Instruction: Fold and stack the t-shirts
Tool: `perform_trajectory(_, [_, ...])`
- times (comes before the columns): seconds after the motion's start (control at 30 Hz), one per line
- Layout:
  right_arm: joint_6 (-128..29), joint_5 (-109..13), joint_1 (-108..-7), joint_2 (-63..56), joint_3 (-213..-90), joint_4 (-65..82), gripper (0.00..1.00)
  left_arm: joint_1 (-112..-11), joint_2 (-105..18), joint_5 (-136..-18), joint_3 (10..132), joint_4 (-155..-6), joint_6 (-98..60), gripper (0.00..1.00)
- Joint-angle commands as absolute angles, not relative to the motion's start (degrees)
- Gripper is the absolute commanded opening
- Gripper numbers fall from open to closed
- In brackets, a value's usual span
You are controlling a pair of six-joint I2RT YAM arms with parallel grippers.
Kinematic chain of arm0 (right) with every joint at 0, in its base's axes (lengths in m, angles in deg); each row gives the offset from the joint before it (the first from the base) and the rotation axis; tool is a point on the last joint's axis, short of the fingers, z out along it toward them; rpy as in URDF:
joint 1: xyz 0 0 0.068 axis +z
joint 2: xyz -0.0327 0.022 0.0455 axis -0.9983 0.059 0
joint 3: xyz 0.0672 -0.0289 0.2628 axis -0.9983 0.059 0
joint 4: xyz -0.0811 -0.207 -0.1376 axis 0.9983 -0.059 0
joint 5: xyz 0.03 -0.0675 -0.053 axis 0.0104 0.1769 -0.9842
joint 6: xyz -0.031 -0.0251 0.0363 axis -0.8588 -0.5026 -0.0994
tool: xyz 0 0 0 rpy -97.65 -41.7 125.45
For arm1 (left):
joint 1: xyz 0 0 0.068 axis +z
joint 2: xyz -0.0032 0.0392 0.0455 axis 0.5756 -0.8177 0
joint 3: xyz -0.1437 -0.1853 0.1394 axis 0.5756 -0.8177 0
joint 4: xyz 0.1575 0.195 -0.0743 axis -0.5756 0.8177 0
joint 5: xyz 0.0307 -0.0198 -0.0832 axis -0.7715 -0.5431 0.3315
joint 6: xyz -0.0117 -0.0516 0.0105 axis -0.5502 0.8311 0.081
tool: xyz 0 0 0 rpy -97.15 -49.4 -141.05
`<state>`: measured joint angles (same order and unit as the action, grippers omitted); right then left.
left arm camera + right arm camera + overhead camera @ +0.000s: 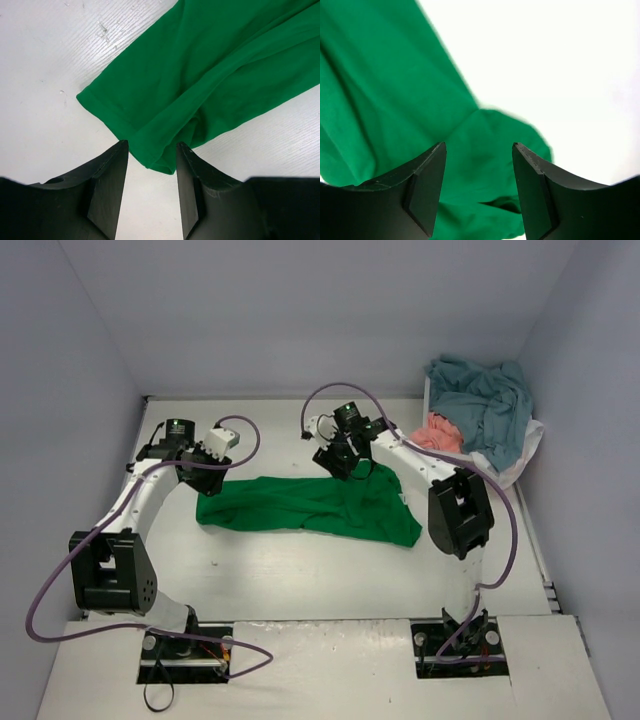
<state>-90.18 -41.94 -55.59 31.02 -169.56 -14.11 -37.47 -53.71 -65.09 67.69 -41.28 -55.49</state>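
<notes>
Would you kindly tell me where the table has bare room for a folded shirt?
Free on the white table: the near strip in front of the bright green t-shirt, and the far strip behind it. Crowded: far right corner, where the white basket is heaped with clothes.

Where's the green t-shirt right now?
Top view: green t-shirt lies at the table centre, between the left gripper at its left end and the right gripper over its far edge.

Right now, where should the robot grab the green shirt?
Grab the green t-shirt at its hemmed left-end corner, coming down from above with the left gripper. That corner lies flat on the table, sticking out, lined up between the open jaws.
</notes>
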Motion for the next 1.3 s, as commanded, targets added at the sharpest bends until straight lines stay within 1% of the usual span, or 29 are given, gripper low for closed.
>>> perform_trajectory(0.0, [-89.1, -41.5, -56.7, 28.1, -174.0, -13.4, 0.52, -38.0, -51.4, -64.4, 70.7, -42.4, -55.1, 0.38])
perform_trajectory(0.17, [-89.1, -40.5, -57.6, 31.1, -174.6, -13.4, 0.52, -38.0, -50.9, -65.2, 70.0, -42.4, -55.7, 0.38])
perform_trajectory(0.77, [-91.0, -39.6, -58.5, 34.3, -171.2, -13.4, 0.52, -38.0, -50.7, -65.5, 68.8, -42.8, -56.2, 0.37])
perform_trajectory(0.83, [-91.1, -39.4, -58.7, 34.5, -171.0, -13.3, 0.49, -38.0, -50.7, -65.6, 68.5, -42.9, -56.5, 0.37])
perform_trajectory(0.9, [-91.1, -39.2, -58.7, 34.8, -170.7, -13.5, 0.44, -38.0, -51.1, -65.6, 68.5, -43.0, -56.5, 0.37])
perform_trajectory(0.97, [-91.3, -39.1, -58.7, 35.0, -170.3, -13.4, 0.41, -38.1, -51.3, -65.5, 68.6, -43.0, -56.5, 0.37])
perform_trajectory(1.07, [-91.9, -39.2, -58.7, 35.2, -169.2, -13.4, 0.43, -38.0, -51.4, -65.2, 68.8, -42.8, -56.5, 0.37])
perform_trajectory(1.27, [-92.5, -38.9, -58.7, 35.1, -167.6, -13.5, 0.43, -38.1, -52.0, -65.0, 68.9, -42.6, -56.7, 0.37])
